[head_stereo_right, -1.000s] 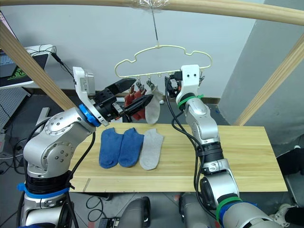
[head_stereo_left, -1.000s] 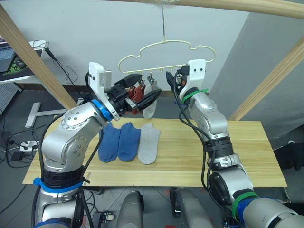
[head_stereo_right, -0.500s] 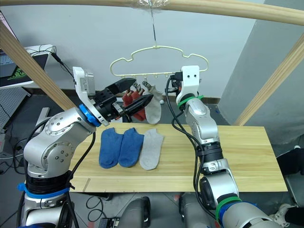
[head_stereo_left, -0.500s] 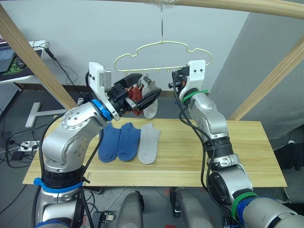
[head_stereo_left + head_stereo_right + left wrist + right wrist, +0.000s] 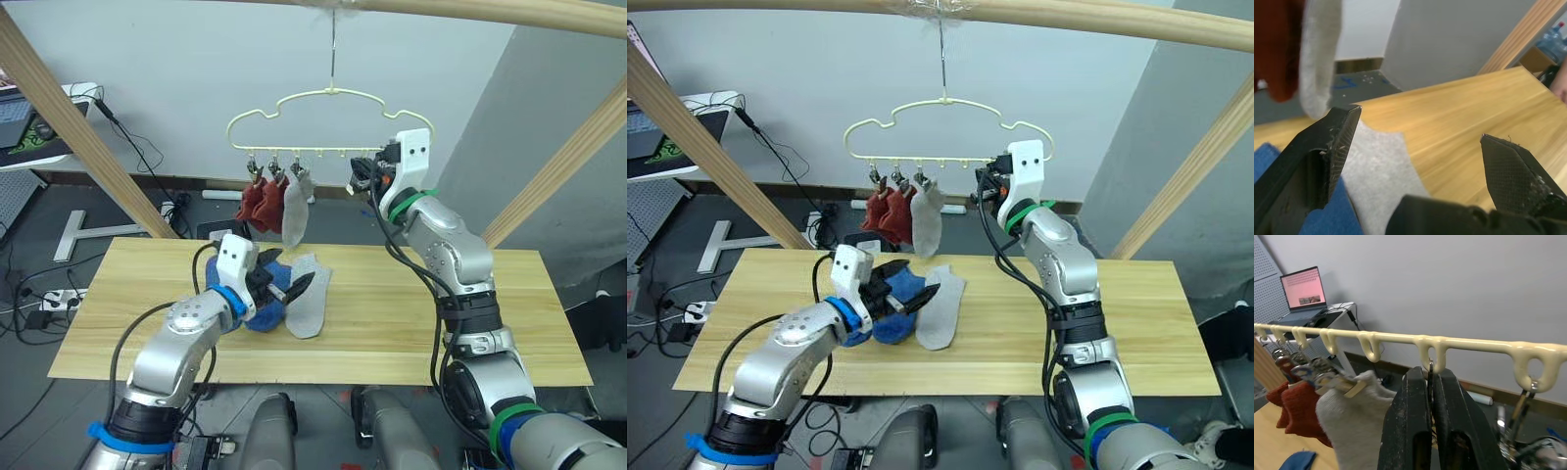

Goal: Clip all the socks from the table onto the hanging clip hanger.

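On laptop (image 5: 1302, 285): pink screen, txt unreadable

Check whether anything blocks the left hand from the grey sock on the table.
Nothing visible does. The left hand is open above the table, its fingers straddling the edge of the grey sock, with the blue socks beside it.

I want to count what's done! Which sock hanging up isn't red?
The light grey sock, clipped on the clip hanger beside the two rust-red socks, nearest the right claw.
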You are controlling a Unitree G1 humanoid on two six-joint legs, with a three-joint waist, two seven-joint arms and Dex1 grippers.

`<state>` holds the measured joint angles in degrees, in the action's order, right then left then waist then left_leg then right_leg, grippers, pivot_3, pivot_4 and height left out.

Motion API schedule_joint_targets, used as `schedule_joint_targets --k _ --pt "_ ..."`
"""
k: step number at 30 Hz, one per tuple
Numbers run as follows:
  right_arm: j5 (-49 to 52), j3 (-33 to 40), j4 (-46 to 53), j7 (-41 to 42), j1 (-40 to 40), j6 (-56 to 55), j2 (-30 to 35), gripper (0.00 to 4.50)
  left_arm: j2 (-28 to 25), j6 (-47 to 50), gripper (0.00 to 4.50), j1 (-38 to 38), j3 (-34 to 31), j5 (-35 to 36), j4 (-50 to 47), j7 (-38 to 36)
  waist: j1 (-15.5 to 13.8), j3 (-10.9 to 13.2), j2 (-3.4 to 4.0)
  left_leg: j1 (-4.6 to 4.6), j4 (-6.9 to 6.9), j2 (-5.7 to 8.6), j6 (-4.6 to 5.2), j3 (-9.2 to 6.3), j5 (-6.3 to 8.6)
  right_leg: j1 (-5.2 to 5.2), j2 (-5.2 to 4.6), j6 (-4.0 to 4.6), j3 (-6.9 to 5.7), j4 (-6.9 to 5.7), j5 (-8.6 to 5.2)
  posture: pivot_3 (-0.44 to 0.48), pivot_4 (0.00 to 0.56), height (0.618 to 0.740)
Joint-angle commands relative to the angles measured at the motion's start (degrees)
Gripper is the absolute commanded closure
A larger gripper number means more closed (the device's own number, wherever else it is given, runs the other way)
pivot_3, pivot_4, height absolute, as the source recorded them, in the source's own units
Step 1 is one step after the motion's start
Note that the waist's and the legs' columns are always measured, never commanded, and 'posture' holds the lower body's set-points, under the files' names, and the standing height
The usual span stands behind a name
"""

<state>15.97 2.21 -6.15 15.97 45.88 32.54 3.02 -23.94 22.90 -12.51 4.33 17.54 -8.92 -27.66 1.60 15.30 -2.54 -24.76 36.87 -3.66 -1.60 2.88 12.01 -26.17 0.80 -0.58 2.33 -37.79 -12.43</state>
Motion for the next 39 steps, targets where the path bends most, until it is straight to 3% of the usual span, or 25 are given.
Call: schedule_joint_targets --k 1,8,14,17,30,34,39 --pt "1.29 -0.12 4.96 -0.29 -0.19 2.11 0.12 4.45 3.85 -6.33 0.00 -2.19 2.69 -5.30 10.17 2.10 0.10 0.02 0.02 0.00 0.04 0.05 0.01 0.09 -0.01 -0.02 0.02 -0.01 -0.01 -0.03 0.01 -0.024 0.275 0.740" --pt "1.87 -0.25 9.06 -1.58 -1.83 6.54 0.97 4.45 10.33 -16.83 0.00 -12.39 7.07 -13.17 37.97 0.44 0.31 0.05 0.05 -0.04 0.04 0.10 0.03 0.19 0.01 -0.04 0.05 -0.03 -0.03 0.06 0.02 -0.090 0.294 0.740" --pt "1.71 0.03 9.92 -1.87 -2.00 7.70 1.45 4.45 11.21 -20.86 0.00 -15.40 7.80 -16.26 47.73 -2.53 1.29 0.05 0.05 -0.01 -0.02 0.05 0.05 0.11 0.02 -0.02 0.09 -0.03 -0.03 0.02 0.01 -0.106 0.301 0.740" --pt "1.89 0.35 10.56 -2.15 -2.22 8.36 1.55 4.50 10.82 -21.10 0.54 -15.11 5.60 -15.70 47.61 -2.18 1.48 0.05 0.05 0.01 0.01 0.05 0.05 0.12 0.02 -0.01 0.09 -0.03 -0.02 -0.01 0.01 -0.112 0.304 0.740" --pt "2.25 0.54 8.26 1.10 -1.20 7.94 4.37 4.50 11.06 -19.02 4.46 -8.95 5.64 -15.12 37.40 -6.69 1.60 0.08 0.08 0.00 0.00 0.00 0.05 0.17 0.02 -0.01 0.01 -0.05 -0.01 0.04 0.01 -0.083 0.309 0.740" --pt "2.63 1.03 5.51 3.18 0.98 7.64 6.59 4.50 12.08 -19.77 4.49 -5.35 7.62 -15.76 33.10 -7.41 1.59 0.18 0.18 0.00 -0.03 -0.01 0.05 0.19 0.02 -0.01 -0.02 -0.05 0.01 0.07 0.01 -0.080 0.307 0.740" --pt "2.81 1.16 3.54 4.21 2.42 7.18 7.56 4.50 12.60 -22.74 4.49 -6.00 7.84 -18.09 31.85 -4.52 1.54 0.28 0.25 0.00 -0.03 0.03 0.05 0.15 0.02 -0.01 0.01 -0.05 0.02 0.08 0.01 -0.076 0.306 0.740"
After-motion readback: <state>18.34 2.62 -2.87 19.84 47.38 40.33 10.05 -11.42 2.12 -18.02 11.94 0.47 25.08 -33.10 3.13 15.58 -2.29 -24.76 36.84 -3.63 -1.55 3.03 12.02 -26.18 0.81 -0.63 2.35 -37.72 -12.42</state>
